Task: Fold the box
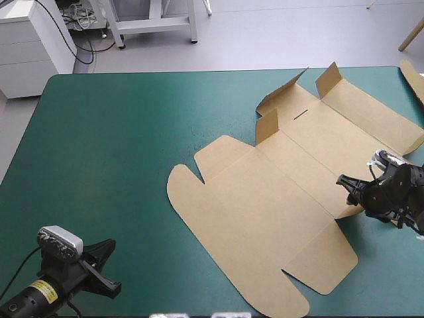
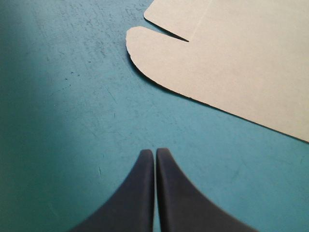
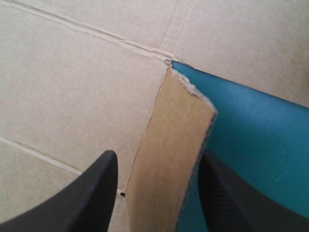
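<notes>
Brown box [image 1: 265, 199] lies as a cut sheet, mostly flat, on the teal-green table [image 1: 119, 132], right of centre and reaching toward the far right corner. Its rounded tab [image 1: 182, 192] points toward the table's left side. At the far end three small flaps [image 1: 267, 126] stand partly raised; the rest of the sheet, except a narrow side flap at the right edge, is down on the cover.

Right gripper [image 1: 348, 189]: at the sheet's right edge, low over the board. In the right wrist view the right gripper [image 3: 157, 157] has its black fingers [image 3: 96, 188] well apart. A narrow side flap [image 3: 169, 145] is lifted on edge between them, with its cut corrugated edge showing. The flap stands close to the finger on the cover side; I cannot tell whether they touch. Creased board [image 3: 72, 87] lies flat ahead, and bare teal-green cover [image 3: 260, 135] shows beside the flap.

Left gripper [image 1: 106, 265]: near corner of the table on the left, well apart from the box. In the left wrist view the left gripper [image 2: 155, 153] has its fingers together in one pointed arch, holding nothing, over bare cover [image 2: 72, 96]. The rounded tab of the box [image 2: 159, 53] lies ahead of it, not touching.

Second piece of brown board [image 1: 414, 79] sits at the table's far right corner, apart from the box.
</notes>
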Controlling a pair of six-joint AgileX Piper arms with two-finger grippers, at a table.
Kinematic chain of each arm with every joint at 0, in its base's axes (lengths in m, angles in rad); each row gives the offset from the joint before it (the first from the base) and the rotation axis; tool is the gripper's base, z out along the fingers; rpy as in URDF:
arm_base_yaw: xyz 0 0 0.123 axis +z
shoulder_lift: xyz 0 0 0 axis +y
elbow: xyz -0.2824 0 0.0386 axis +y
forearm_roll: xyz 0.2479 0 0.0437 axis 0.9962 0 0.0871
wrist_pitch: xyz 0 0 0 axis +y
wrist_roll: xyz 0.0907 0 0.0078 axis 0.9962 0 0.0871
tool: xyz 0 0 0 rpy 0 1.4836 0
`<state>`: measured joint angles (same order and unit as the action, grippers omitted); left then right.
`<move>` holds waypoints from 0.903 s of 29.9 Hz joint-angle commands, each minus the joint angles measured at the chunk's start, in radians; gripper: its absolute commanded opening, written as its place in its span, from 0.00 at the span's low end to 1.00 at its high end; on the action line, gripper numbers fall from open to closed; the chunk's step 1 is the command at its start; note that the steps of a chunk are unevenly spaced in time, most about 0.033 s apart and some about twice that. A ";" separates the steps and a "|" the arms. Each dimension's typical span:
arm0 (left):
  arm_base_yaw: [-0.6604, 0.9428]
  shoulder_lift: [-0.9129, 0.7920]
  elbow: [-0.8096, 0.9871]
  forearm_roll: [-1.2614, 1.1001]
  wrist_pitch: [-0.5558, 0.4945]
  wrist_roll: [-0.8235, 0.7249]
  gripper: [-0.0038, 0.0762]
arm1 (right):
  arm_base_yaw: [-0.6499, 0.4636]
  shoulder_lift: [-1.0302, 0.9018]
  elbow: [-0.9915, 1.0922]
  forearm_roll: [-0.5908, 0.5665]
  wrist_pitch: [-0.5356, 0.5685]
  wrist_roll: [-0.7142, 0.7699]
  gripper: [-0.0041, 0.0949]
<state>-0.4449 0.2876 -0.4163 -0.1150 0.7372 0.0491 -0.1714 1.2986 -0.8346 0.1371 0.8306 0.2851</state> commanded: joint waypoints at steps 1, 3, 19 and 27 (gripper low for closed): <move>-0.007 0.011 -0.022 0.016 -0.069 -0.003 0.04 | -0.006 0.004 -0.024 0.007 -0.045 -0.016 0.51; -0.007 0.011 -0.022 0.022 -0.069 -0.003 0.04 | -0.006 0.004 -0.024 0.001 -0.052 -0.016 0.50; -0.007 0.011 -0.022 0.022 -0.069 -0.003 0.04 | -0.006 0.014 -0.068 -0.061 -0.028 -0.154 0.02; -0.007 0.011 -0.022 0.022 -0.069 -0.003 0.04 | -0.005 0.230 -0.312 -0.055 0.211 -0.355 0.02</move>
<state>-0.4449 0.2876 -0.4161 -0.0842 0.7368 0.0491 -0.1734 1.4854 -1.0406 0.0931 0.9752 0.0068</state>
